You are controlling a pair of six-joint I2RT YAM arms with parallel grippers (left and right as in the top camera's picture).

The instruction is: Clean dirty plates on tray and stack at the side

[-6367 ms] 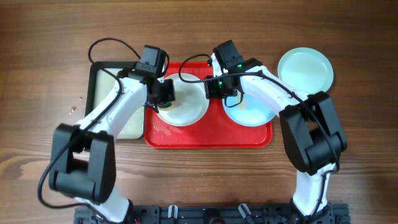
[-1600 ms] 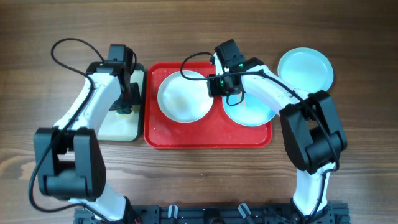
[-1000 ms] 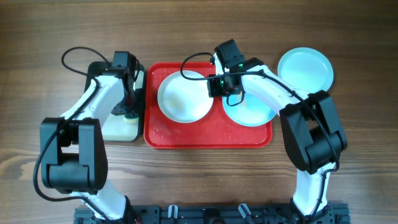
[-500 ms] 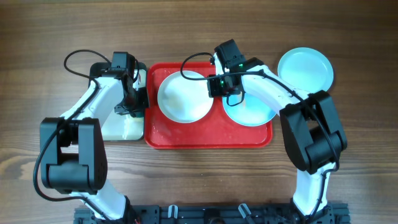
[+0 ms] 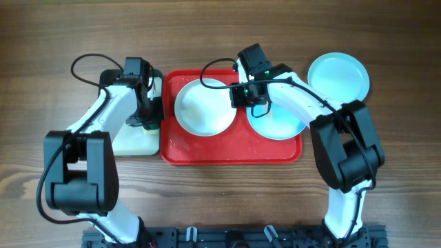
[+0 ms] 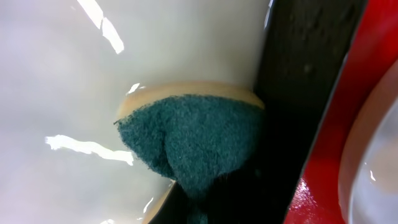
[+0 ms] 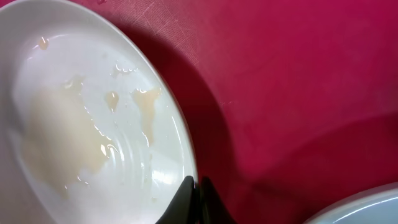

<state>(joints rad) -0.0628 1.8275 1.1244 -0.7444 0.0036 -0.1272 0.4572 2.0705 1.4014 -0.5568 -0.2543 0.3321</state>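
Overhead view gives us the red tray (image 5: 231, 150) at the middle of the surface, long side left to right. Two of the plates lie in it side by side. The white plate (image 5: 201, 110) takes the left half and a turquoise plate (image 5: 281, 125) the right half. The other turquoise plate (image 5: 337, 76) lies off the tray on bare wood, just beyond its upper right corner.

From the right wrist we see yellowish smears and drops on the white plate's inside, and wet patches glint on the tray floor in front of it. The right end effector (image 7: 196, 198) has its fingers drawn narrow and closed on that plate's right rim, between the two plates.

To the left, touching the red tray's short side, lies a small black-rimmed tray (image 5: 134, 142) with a pale inside. The left end effector (image 5: 146, 121) hangs over its right part. The left wrist view shows a sponge (image 6: 193, 143), green scouring face with a tan layer behind it, bulging just above the pale floor beside the black rim. The fingers are lost in the dark there, so we can only say the sponge appears to be pinched between them.

Both arms are white with black joints and reach in from a black rail (image 5: 227, 238) at the near edge, and black cables loop above the wrists. The surface (image 5: 393, 179) is brown wood with a long grain running left to right, and it fills the view to every edge.
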